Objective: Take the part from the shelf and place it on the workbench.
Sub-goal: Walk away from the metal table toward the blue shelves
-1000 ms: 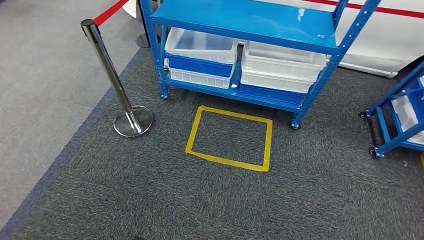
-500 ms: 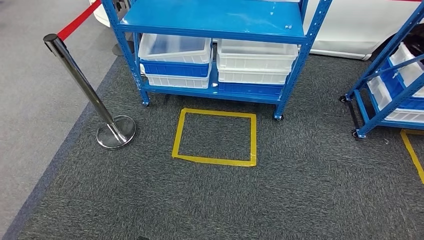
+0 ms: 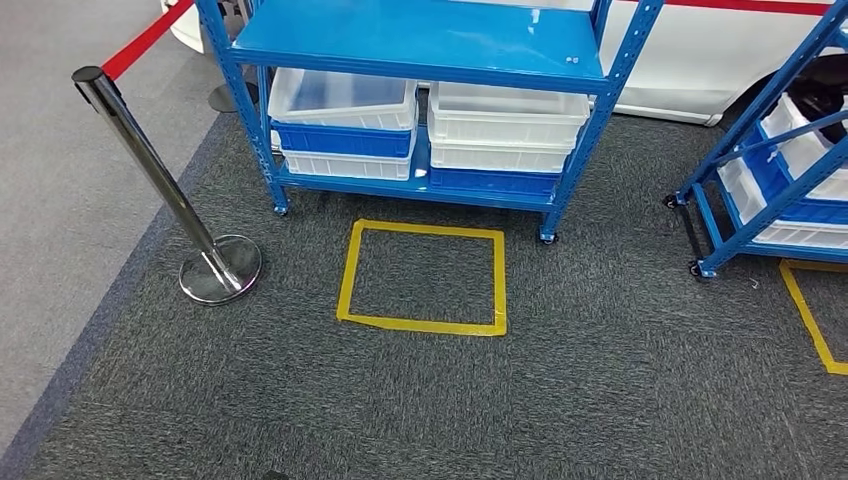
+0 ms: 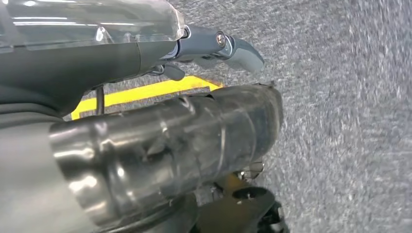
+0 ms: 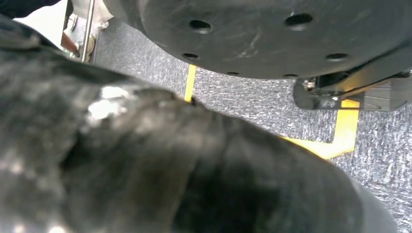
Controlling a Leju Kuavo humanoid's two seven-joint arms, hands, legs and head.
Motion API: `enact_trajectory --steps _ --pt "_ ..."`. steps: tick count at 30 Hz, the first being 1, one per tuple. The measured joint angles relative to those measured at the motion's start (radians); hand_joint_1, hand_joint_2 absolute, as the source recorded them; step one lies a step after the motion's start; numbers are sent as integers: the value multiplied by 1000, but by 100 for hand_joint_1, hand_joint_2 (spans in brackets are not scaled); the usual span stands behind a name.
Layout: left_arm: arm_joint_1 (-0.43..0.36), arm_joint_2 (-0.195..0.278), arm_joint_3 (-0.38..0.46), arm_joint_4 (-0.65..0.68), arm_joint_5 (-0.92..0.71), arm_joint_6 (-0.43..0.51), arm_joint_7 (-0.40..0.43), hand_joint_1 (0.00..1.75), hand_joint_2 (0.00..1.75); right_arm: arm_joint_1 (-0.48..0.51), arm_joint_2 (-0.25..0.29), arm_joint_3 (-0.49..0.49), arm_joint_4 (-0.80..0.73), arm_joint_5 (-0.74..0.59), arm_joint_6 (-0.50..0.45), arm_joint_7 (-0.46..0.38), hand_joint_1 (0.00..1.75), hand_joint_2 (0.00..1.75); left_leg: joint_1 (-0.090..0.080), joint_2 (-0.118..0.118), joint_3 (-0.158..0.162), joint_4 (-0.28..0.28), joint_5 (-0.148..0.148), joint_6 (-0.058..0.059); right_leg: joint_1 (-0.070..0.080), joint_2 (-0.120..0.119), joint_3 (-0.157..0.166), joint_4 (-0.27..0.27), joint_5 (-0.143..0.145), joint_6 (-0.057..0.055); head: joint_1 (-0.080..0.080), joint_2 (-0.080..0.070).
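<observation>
1. A chrome stanchion post (image 3: 160,180) with red belt (image 3: 150,38) fences the left edge, probably to keep people off the grey carpet (image 3: 300,400).
2. The blue metal shelf (image 3: 420,45) stacks white and blue plastic bins (image 3: 345,125); the part presumably lies inside one, unseen.
3. A yellow tape square (image 3: 423,277) likely marks the standing spot.
4. The left robot hand (image 4: 214,46) grasps nothing; whether the right grasps anything, I cannot tell.

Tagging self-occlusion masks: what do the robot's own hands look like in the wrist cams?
Left hand: glossy grey ribbed cover, thick blue-grey thumb with a silver screw. Right hand: dark, mottled grey-black cover, out of focus; no cables or markings discernible.
</observation>
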Motion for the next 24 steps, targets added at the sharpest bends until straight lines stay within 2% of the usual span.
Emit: enact_trajectory --steps 1,2,3,4,5,7,8,11,12,13,15,16,17,18,20,22,24 --pt "0 0 0 0 0 0 0 0 0 0 0 1 0 1 0 0 0 0 0 0 2 0 -2 0 -2 -1 -20 32 -7 3 0 0" --pt "1 0 0 0 -1 0 0 0 0 1 0 1 0 2 0 0 0 0 0 0 5 1 -5 -2 -4 -1 -24 29 7 5 0 0" --pt "1 0 0 0 -1 0 0 0 0 1 0 2 0 3 0 0 0 0 1 0 11 1 -9 -4 -6 -2 -9 -12 39 5 0 0" --pt "2 0 0 0 0 1 0 0 0 2 -1 2 0 5 0 0 0 0 1 -1 16 1 -14 -7 -7 -4 19 -79 81 3 0 0" --pt "2 -1 0 0 0 1 0 0 0 3 -2 3 0 7 0 0 0 0 1 -1 23 1 -19 -12 -6 -6 43 -141 106 -1 0 0" --pt "0 -1 0 0 0 1 0 0 0 3 -3 5 0 9 0 -1 0 0 0 0 27 -1 -26 -23 1 -9 70 -214 120 -14 0 0" --pt "-1 -1 0 0 0 0 0 0 0 3 -3 6 0 10 0 -1 0 0 -1 1 30 1 -27 -30 4 -9 71 -218 113 -20 -1 0" --pt "-4 -1 0 0 0 0 0 0 0 4 -3 8 0 12 0 -1 0 0 1 0 36 25 -38 -47 2 -8 92 -230 122 -42 -2 0" --pt "-4 -1 0 0 0 0 0 0 0 4 -3 8 0 12 -1 -1 0 0 2 -1 24 54 -54 -50 1 -8 101 -233 122 -49 -2 0" --pt "-5 -1 0 0 0 0 0 0 0 3 -3 8 0 12 -1 -1 0 0 3 -1 -2 102 -79 -52 0 -9 107 -236 120 -54 -3 0" --pt "-4 -1 0 0 0 0 0 0 0 2 -3 8 0 13 -1 -1 0 0 2 -2 -79 227 -129 -53 4 -8 111 -237 115 -62 -4 0" --pt "-3 -1 0 0 0 0 0 0 0 2 -3 8 0 13 -1 -1 0 0 2 -2 -112 271 -138 -54 6 -7 113 -237 112 -64 -4 0" --pt "-2 -1 0 0 0 0 0 0 0 2 -3 8 0 13 -1 -1 0 0 2 -2 -130 283 -127 -54 7 -5 118 -237 108 -66 -4 0" --pt "0 -1 0 0 0 0 0 0 0 3 -3 8 0 13 -1 -1 0 0 2 -2 -130 257 -96 -52 9 -3 125 -236 103 -65 -4 0" --pt "3 -1 0 0 0 0 1 0 0 4 -3 8 1 13 -1 -1 0 0 -1 -2 -93 136 -8 -41 10 0 139 -236 92 -62 -4 0" --pt "1 0 1 0 0 0 1 0 0 3 -3 8 1 13 -1 -1 0 0 -8 -3 -67 47 17 -32 13 2 145 -233 82 -53 -5 0" --pt "1 0 1 0 0 0 2 0 0 1 -2 8 2 14 0 -1 0 0 -11 -5 -61 30 11 -27 15 2 147 -231 74 -42 -7 0"
